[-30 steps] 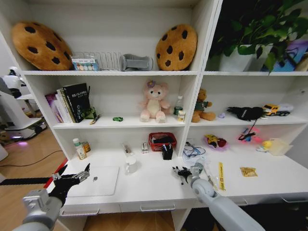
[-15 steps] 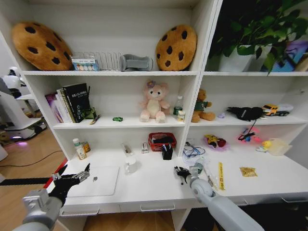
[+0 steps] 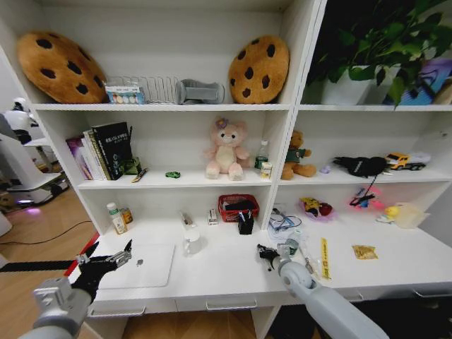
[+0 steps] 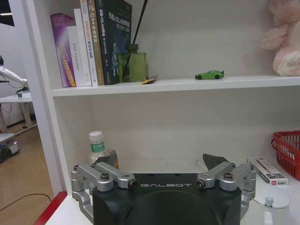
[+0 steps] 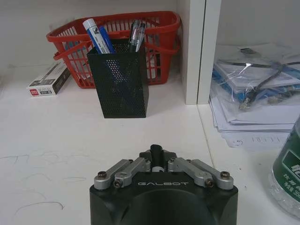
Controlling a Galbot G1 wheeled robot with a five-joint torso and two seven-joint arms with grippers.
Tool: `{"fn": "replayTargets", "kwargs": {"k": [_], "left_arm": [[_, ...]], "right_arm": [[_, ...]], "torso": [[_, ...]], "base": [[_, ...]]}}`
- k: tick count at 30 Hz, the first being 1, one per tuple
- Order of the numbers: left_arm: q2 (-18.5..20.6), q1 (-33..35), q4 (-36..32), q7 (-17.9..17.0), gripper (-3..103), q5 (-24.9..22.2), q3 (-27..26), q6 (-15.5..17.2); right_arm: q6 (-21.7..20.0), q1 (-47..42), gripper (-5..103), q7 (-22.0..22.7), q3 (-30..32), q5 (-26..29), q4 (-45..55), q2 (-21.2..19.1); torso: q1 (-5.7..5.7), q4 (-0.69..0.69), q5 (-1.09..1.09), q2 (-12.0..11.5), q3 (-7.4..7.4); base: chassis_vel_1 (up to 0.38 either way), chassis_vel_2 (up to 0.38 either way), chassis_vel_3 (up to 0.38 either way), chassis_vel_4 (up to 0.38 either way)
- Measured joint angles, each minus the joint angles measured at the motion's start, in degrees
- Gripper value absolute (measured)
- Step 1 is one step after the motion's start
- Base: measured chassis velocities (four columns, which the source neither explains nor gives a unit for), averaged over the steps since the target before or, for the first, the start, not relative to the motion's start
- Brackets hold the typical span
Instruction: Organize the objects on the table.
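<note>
A slim silver laptop [image 3: 145, 265] lies on the left of the long white table [image 3: 226, 275]. My left gripper [image 3: 106, 263] hovers open at the laptop's left edge, its fingers [image 4: 213, 162] spread wide and nothing between them. My right gripper [image 3: 266, 254] is over the table's middle, facing a black mesh pen holder [image 5: 119, 77] that has blue pens [image 5: 96, 35] in it. Its fingers [image 5: 158, 157] are shut on a thin pen seen end-on. A tiny green toy car [image 3: 173, 174] [image 4: 209, 74] sits on the shelf above.
A red basket [image 5: 157, 42] stands behind the pen holder [image 3: 246, 225]. A green-labelled bottle [image 5: 288, 180] and bagged papers with cables [image 5: 253, 108] lie beside my right gripper. A white jar [image 3: 191, 242] stands by the laptop, small bottles [image 3: 114, 219] at the far left.
My right gripper has crept slightly forward toward the pen holder. The left arm and the laptop have not moved.
</note>
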Motion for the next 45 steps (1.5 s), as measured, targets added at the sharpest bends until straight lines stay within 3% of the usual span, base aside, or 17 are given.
{"fn": "replayTargets", "kwargs": {"k": [5,8,10,11,13,15,16,17,19,24,26,33,45], "left_arm": [[0.0,0.0,0.0,0.0,100,0.0,0.0,0.0],[0.0,0.0,0.0,0.01,100,0.0,0.0,0.0],[0.0,0.0,0.0,0.0,100,0.0,0.0,0.0],[0.0,0.0,0.0,0.0,100,0.0,0.0,0.0],[0.0,0.0,0.0,0.01,100,0.0,0.0,0.0],[0.0,0.0,-0.01,0.01,100,0.0,-0.01,0.0],[0.0,0.0,-0.01,0.01,100,0.0,-0.01,0.0],[0.0,0.0,-0.01,0.01,100,0.0,0.0,0.0],[0.0,0.0,0.0,0.01,100,0.0,0.0,0.0],[0.0,0.0,0.0,0.02,100,0.0,0.0,0.0],[0.0,0.0,0.0,0.01,100,0.0,0.0,0.0],[0.0,0.0,0.0,0.01,100,0.0,0.0,0.0],[0.0,0.0,0.0,0.01,100,0.0,0.0,0.0]], "right_arm": [[2.08,-0.51,11,-2.48,1.77,-0.9,1.7,-0.25],[10.6,0.67,11,-8.66,3.46,-9.5,2.31,-0.02],[11.92,1.27,11,-9.63,3.66,-11.49,1.91,0.04],[14.88,2.97,11,-11.38,3.72,-14.89,0.49,0.3],[16.51,4.27,11,-12.08,3.52,-16.18,-1.1,0.66],[21.48,7.6,11,-13.83,2.65,-19.46,-6.08,1.87],[21.48,7.6,11,-13.83,2.65,-19.46,-6.08,1.87],[25.54,10.45,11,-14.82,1.8,-21.98,-10.07,3.23],[29.36,15.49,11,-16.29,-0.29,-23.92,-15.43,5.47],[33.19,19.66,11,-17.39,-3.12,-25.74,-20.85,8.51],[35.77,21.87,11,-17.54,-5.13,-26.99,-25.66,11.76],[42.01,24.51,11,-15.73,-6.61,-31.59,-34.14,17.5],[44.73,24.92,11,-14.53,-5.84,-33.48,-36.48,17.6]], "torso": [[0.0,-0.01,0.0,0.0,0.0],[0.0,-0.01,-0.01,0.0,0.0],[0.0,0.0,0.0,0.0,0.0],[0.0,-0.01,-0.03,0.0,0.0],[0.0,0.0,-0.01,0.0,0.0],[0.0,-0.01,0.01,0.0,0.0],[0.0,-0.01,0.01,0.0,0.0],[0.0,-0.01,0.0,0.0,0.01],[0.0,0.0,-0.02,0.0,0.0],[0.01,0.01,-0.01,0.0,0.0],[0.01,0.0,0.01,0.0,0.0],[0.01,0.01,-0.02,0.0,0.0],[0.01,0.0,0.0,0.01,0.0]], "base": [[0.0,0.0,0.0,0.0],[0.0,0.0,0.0,0.0],[0.0,0.0,0.0,0.0],[0.0,0.0,0.0,0.0],[0.0,0.0,0.0,0.0],[0.0,0.0,0.0,0.0],[0.0,0.0,0.0,0.0],[0.0,0.0,0.0,0.0],[0.0,0.0,0.0,0.0],[0.0,0.0,0.0,0.0],[0.0,0.0,0.0,0.0],[0.0,0.0,0.0,0.0],[0.0,0.0,0.0,0.0]]}}
